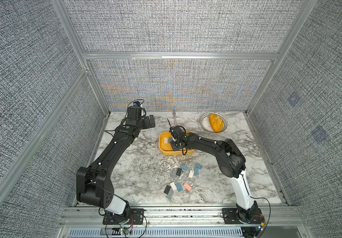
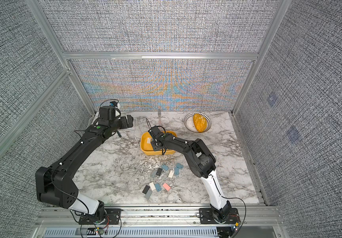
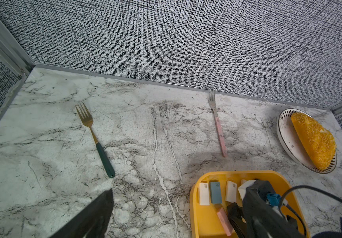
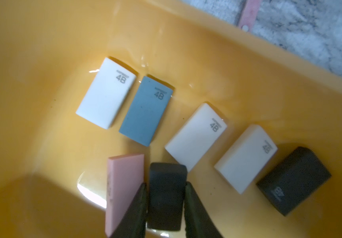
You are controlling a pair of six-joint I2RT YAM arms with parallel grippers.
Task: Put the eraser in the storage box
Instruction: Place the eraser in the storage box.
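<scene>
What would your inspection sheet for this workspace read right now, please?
Surface: marble-patterned tabletop, pale crumbs mid-table.
Job's things: yellow storage box holds seven erasers; loose erasers lie nearer the arm bases.
Clutter: green-handled fork, pink-handled fork, white bowl holding an orange lump.
Grippers: left gripper open, empty; right gripper straddles a dark eraser in the box, grip unclear.
Cables: black cable loops over the box rim.
Surroundings: grey woven wall panels, aluminium frame.

A: Both top views bright, even; rainbow moiré on the woven grey back wall panel [image 1: 176, 88]; edges bow.
B: Right wrist: glare streaks on the shallow yellow plastic tub [image 4: 42, 61], one corner shadowed.
</scene>
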